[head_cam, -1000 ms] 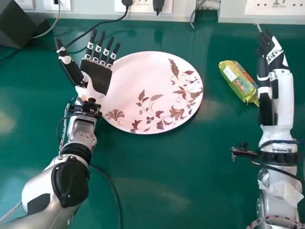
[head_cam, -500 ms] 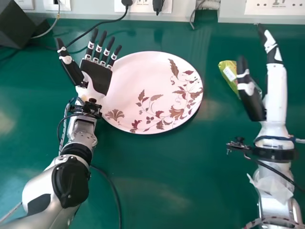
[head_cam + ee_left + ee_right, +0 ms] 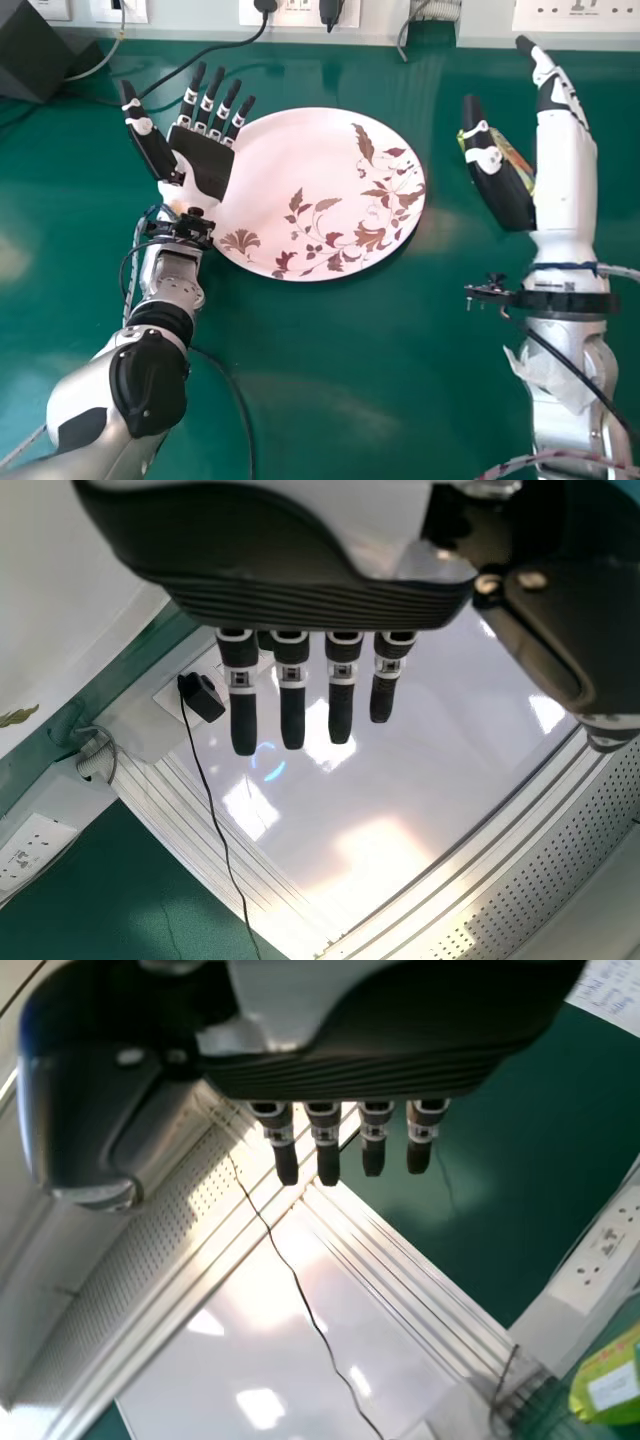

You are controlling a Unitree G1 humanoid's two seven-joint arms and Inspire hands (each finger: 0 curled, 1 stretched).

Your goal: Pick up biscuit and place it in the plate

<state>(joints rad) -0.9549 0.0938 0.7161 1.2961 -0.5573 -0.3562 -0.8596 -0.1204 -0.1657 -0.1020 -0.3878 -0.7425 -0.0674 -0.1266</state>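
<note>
The green and yellow biscuit packet lies on the table at the right of the head view, partly hidden behind the thumb of my right hand. That hand is open, thumb spread from straight fingers, with nothing in its grasp. In the right wrist view my right hand hangs with fingers extended, and the packet shows at the right edge. The white plate with brown leaf patterns lies mid-table. My left hand is open, palm up, over the plate's left edge. In the left wrist view my left hand has straight fingers.
A dark box stands at the back left, with black cables running by it. White socket panels line the table's back edge. The green table stretches in front of the plate, between both arms.
My right hand has turned, its thumb spreading away from the fingers, and has shifted left so that the thumb now covers part of the packet. The left hand and plate have stayed still.
</note>
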